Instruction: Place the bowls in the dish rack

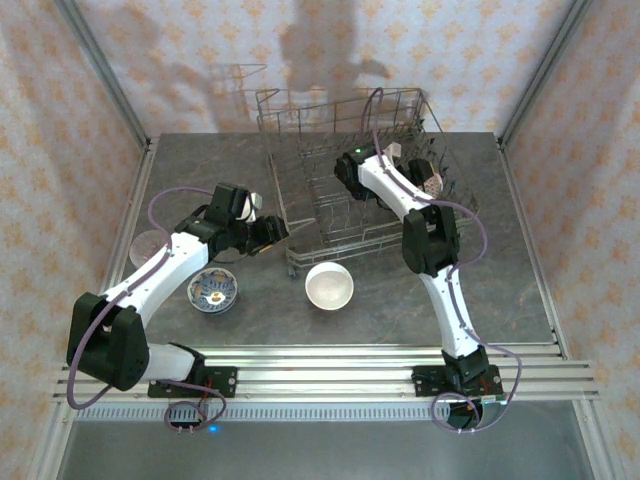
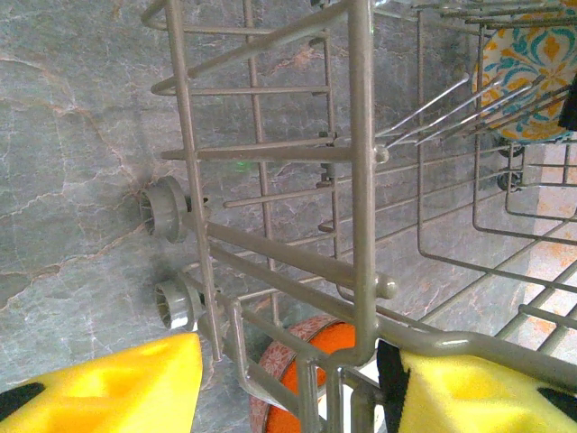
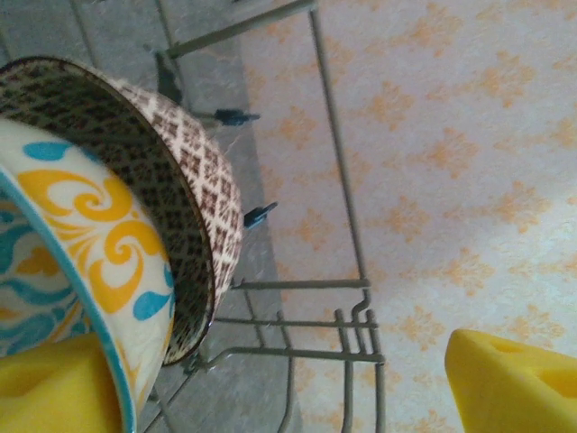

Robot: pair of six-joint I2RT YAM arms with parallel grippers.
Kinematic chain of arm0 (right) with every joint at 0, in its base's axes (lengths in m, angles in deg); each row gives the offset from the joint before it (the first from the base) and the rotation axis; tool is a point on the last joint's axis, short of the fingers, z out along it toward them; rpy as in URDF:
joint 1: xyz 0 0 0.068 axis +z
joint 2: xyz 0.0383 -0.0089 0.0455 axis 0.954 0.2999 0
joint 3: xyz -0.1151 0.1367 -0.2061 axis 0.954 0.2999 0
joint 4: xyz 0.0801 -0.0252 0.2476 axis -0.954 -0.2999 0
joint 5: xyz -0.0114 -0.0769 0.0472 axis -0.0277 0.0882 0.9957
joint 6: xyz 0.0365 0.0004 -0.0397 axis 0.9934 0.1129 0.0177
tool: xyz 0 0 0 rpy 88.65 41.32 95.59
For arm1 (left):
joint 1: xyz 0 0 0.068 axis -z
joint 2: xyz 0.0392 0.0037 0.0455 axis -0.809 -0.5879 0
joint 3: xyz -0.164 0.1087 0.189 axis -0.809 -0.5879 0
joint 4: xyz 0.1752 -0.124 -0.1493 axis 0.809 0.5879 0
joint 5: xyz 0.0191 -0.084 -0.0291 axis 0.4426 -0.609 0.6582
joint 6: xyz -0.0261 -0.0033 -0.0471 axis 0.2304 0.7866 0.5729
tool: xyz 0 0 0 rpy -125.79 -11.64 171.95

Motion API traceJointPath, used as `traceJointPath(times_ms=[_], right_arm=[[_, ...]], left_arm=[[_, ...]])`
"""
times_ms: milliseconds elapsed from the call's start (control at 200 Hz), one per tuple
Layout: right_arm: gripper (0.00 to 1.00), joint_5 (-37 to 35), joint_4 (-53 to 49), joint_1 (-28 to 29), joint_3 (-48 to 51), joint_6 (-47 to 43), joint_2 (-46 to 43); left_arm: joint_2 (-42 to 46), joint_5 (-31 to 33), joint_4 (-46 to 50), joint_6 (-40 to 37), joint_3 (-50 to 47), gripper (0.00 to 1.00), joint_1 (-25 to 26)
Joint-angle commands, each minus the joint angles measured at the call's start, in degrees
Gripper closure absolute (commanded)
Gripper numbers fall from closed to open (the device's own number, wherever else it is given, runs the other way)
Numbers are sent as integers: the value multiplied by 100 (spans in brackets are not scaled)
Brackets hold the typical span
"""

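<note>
1. While the teal-and-yellow bowl [image 3: 81, 262] stands on edge against the brown-patterned bowl [image 3: 194, 171] at the right end of the dish rack [image 1: 340, 110], an orange bowl [image 2: 329, 343] sits behind the wires at the rack's near-left corner. I can't tell if it's seated between tines.
2. Not yet loaded, on the bench [image 1: 500, 290]: white bowl [image 1: 329, 285], blue-and-white bowl [image 1: 212, 290], and a pale bowl [image 1: 150, 243] at the far left.
3. Right end effector [image 3: 270, 361]: jaws wide apart, one finger beside the teal-and-yellow bowl, nothing clamped.
4. Left end effector [image 2: 296, 361]: jaws apart, straddling the rack's corner wire and the orange bowl. Bench shows between one finger and the bowl, so it doesn't look clamped.
5. My read is that only the right arm is at the let-go end of a placement.
6. Doing it well:
   - Keep jaws wide and back out straight along the finger axis, with no sideways drag on a rim.
   - The left arm should clear the corner wire first, since that's a likely snag.
   - Next, probably the white bowl, as it's nearest the rack.
</note>
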Motion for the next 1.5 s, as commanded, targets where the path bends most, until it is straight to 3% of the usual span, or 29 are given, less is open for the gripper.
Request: traceJointPath(times_ms=[0, 325, 571, 751, 901, 1096, 1186, 1291, 1496], right_arm=[[11, 1232, 703, 69, 80, -431, -92], [6, 2224, 1001, 18, -726, -694, 14], [3, 2546, 1218, -30, -939, -897, -4], [3, 3025, 1461, -48, -841, -888, -224], [3, 2910, 1310, -56, -802, -905, -452], [4, 3253, 2037, -138, 92, -1117, -1152], [4, 3437, 2200, -197, 157, -1164, -1146], [4, 3526, 2366, -220, 126, -1205, -1061], [4, 3877, 2482, -228, -103, -1315, -952]], left_arm=[[-70, 293, -129, -7, 199, 45, 32], [-38, 366, -115, -162, 237, 46, 32], [66, 509, -95, -320, 212, 48, 29], [-29, 633, 53, -485, 493, 48, 22], [-30, 785, 297, -590, 742, 48, 14], [242, 1102, 476, -472, 757, 49, 15], [451, 1255, 558, -393, 657, 49, 14], [661, 1253, 813, -452, 641, 57, 34], [1193, 1525, 1062, -251, 448, 51, 98]])
